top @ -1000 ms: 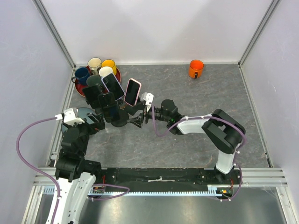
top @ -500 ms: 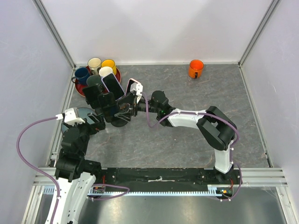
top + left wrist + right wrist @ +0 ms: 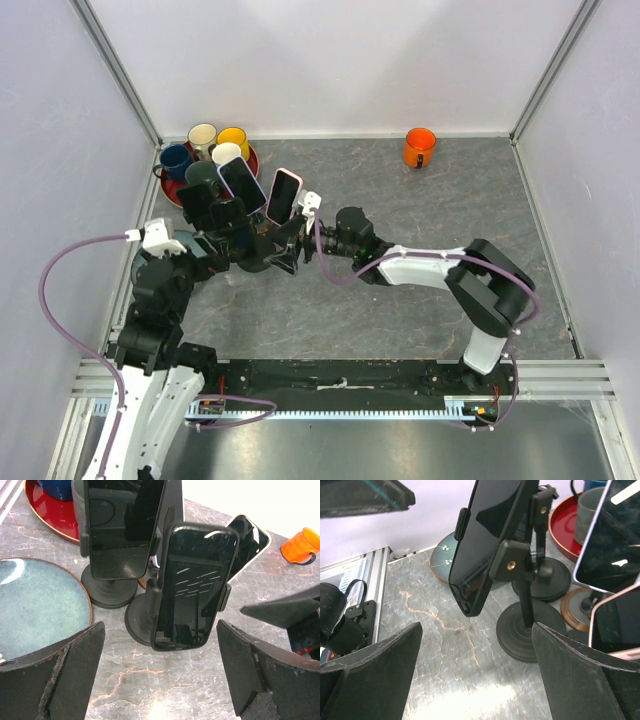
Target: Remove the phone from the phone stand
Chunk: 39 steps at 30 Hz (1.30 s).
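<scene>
A black phone (image 3: 195, 582) stands upright, clamped in a black phone stand (image 3: 141, 622) with a round base. My left gripper (image 3: 157, 680) is open just in front of it, one finger to each side and nothing between them. From the other side, my right gripper (image 3: 475, 680) is also open and empty, and faces the same phone (image 3: 487, 540) and the stand's base (image 3: 532, 627). In the top view both grippers, the left gripper (image 3: 215, 245) and the right gripper (image 3: 287, 243), flank the cluster of stands (image 3: 256, 258).
More phones on stands crowd close: a black one (image 3: 120, 530), a white-edged one (image 3: 247, 542) and a pink-edged one (image 3: 283, 196). A blue plate (image 3: 40, 605) lies at the left. A red tray (image 3: 255, 160) with several mugs stands behind. An orange mug (image 3: 419, 147) sits far back.
My right gripper pushed in toward the stands, then drew back a little, and its jaws opened wider. My left arm shifted slightly forward.
</scene>
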{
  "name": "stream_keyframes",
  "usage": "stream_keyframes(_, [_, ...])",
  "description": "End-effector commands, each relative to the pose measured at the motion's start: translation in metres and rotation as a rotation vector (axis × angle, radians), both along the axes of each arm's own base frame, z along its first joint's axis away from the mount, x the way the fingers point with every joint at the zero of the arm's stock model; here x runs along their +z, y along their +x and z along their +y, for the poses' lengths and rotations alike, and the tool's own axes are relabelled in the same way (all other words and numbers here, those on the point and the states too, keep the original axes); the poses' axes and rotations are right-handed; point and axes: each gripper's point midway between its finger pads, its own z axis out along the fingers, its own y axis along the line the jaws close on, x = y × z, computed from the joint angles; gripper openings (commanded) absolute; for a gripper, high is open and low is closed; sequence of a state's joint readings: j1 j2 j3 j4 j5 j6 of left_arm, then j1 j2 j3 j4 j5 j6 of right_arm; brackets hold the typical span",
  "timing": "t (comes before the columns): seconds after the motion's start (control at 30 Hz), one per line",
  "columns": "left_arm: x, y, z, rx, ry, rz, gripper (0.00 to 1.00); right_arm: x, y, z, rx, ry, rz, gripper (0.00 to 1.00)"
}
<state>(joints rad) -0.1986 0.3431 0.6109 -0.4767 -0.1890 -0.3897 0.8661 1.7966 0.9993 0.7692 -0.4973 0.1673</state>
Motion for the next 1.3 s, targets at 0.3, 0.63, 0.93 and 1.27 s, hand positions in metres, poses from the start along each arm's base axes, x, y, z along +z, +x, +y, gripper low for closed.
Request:
stream_keyframes(0.3, [0.017, 0.037, -0.007, 0.050, -0.029, 0.231, 1.00, 0.038, -0.005, -0.078, -0.245, -0.042, -0.153, 0.98])
stream_keyframes(0.63, [0.035, 0.057, -0.017, 0.038, 0.005, 0.237, 1.00, 0.035, -0.011, -0.089, -0.258, -0.064, -0.153, 0.98])
stream_keyframes(0.93, [0.043, 0.068, -0.027, 0.068, 0.073, 0.236, 1.00, 0.036, -0.011, -0.088, -0.253, -0.066, -0.151, 0.98])
stream_keyframes(1.27, [0.034, 0.079, -0.031, 0.089, 0.139, 0.270, 1.00, 0.030, -0.012, -0.087, -0.234, -0.101, -0.169, 0.98])
